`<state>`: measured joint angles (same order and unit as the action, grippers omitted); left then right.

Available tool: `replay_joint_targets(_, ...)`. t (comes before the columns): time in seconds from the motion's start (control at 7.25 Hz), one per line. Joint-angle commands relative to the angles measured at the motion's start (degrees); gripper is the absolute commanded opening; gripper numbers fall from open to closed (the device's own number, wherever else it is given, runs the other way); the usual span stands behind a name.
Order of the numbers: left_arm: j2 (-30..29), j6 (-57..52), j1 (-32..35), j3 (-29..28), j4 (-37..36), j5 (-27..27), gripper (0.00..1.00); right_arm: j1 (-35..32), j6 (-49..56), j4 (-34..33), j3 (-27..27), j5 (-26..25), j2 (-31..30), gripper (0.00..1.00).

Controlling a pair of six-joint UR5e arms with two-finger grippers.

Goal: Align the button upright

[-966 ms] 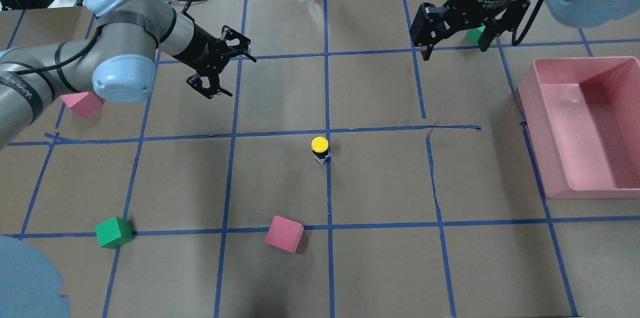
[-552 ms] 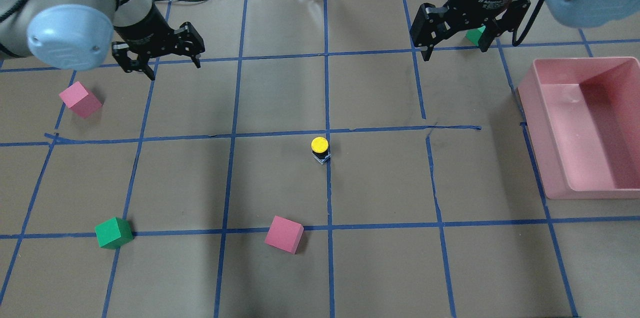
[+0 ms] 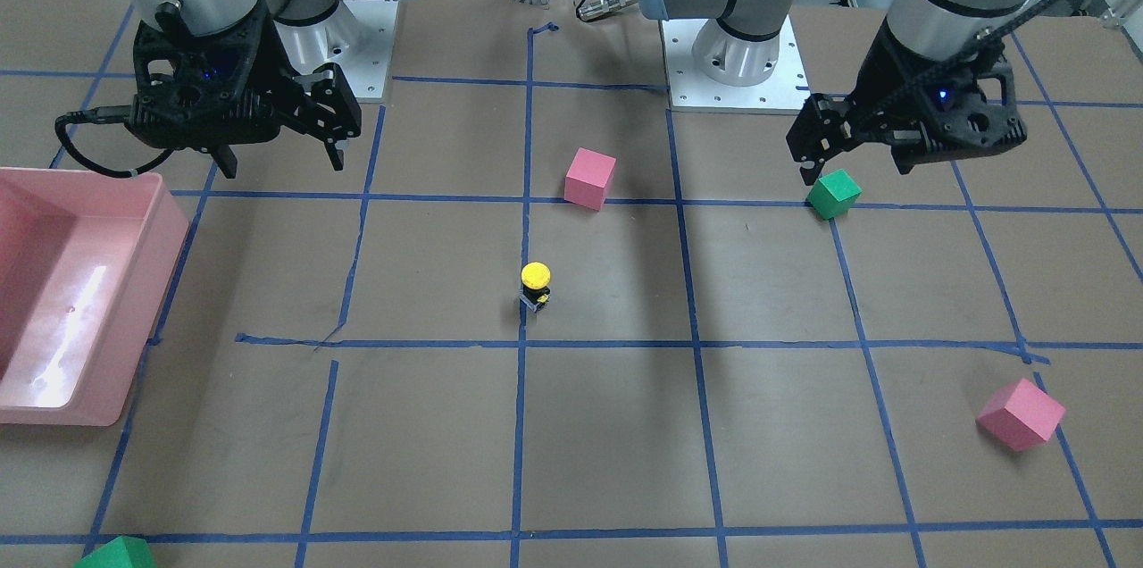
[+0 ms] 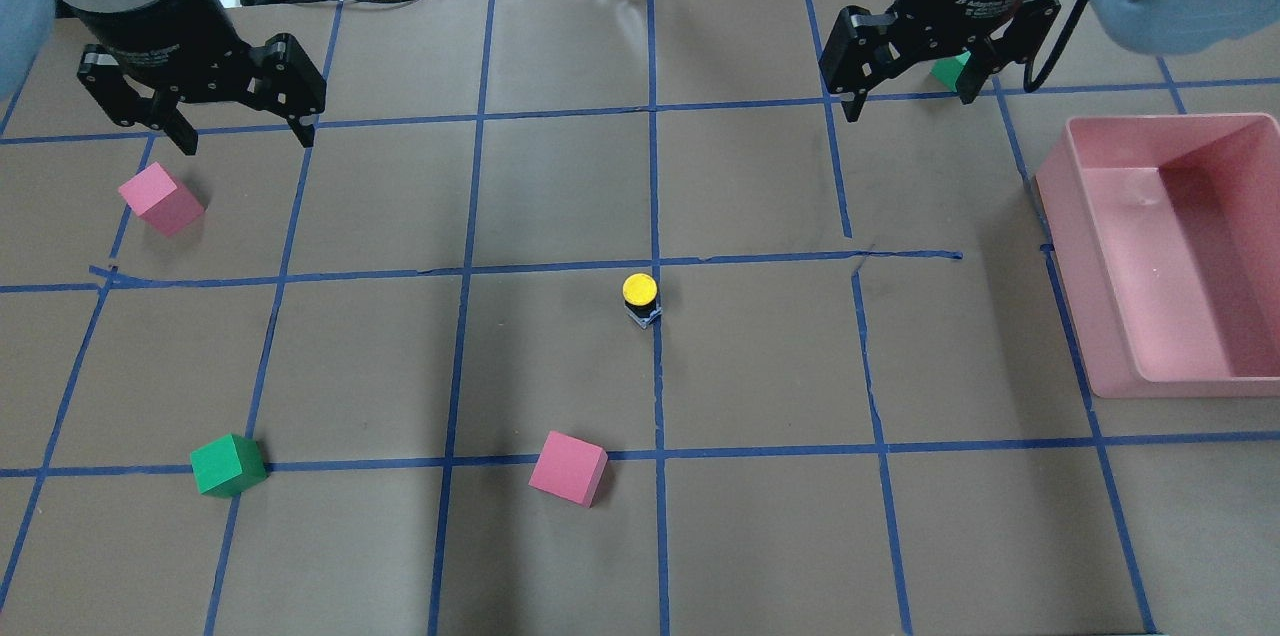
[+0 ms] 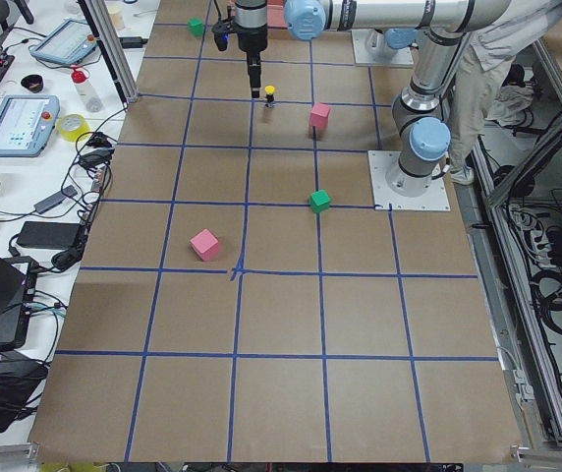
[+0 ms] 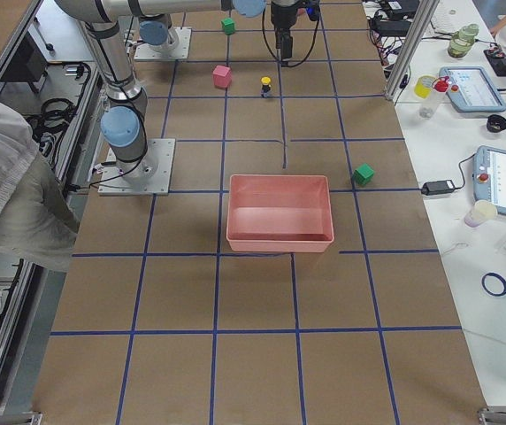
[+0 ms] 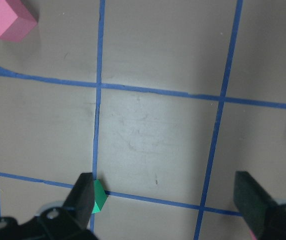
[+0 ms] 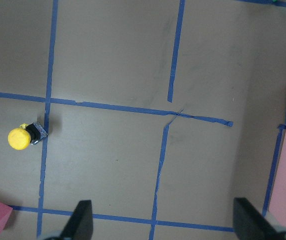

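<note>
The button (image 4: 640, 297) stands upright near the table's middle on a blue tape line, its yellow cap on top of the black and grey body. It also shows in the front view (image 3: 535, 283) and in the right wrist view (image 8: 23, 137). My left gripper (image 4: 245, 134) hangs open and empty at the far left, well away from the button; the left wrist view shows both its fingers (image 7: 85, 192) spread wide. My right gripper (image 4: 910, 101) hangs open and empty at the far right, also far from the button.
A pink bin (image 4: 1160, 378) sits at the right edge. Pink cubes lie at the front centre (image 4: 568, 468) and far left (image 4: 160, 199). One green cube (image 4: 228, 465) lies front left, another (image 4: 950, 69) behind the right gripper. Cables lie along the far edge.
My left arm has swung back from near the table's middle to the far left, and its gripper now points straight down. The button and the right arm have not moved.
</note>
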<state>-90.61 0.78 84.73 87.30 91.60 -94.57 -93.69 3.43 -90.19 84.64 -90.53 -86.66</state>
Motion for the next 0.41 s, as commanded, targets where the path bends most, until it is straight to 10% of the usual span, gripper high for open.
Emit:
replay_joint_targets(0.0, 1.84, -0.16, 0.26, 0.58, 1.30, 2.12, 1.00, 0.00, 0.00, 0.02, 0.00, 0.00, 0.00, 1.00)
replay_joint_targets(0.28, 2.20, 0.10, 0.26, 0.68, 1.30, 2.99, 1.00, 0.00, 0.00, 0.02, 0.00, 0.00, 0.00, 1.00)
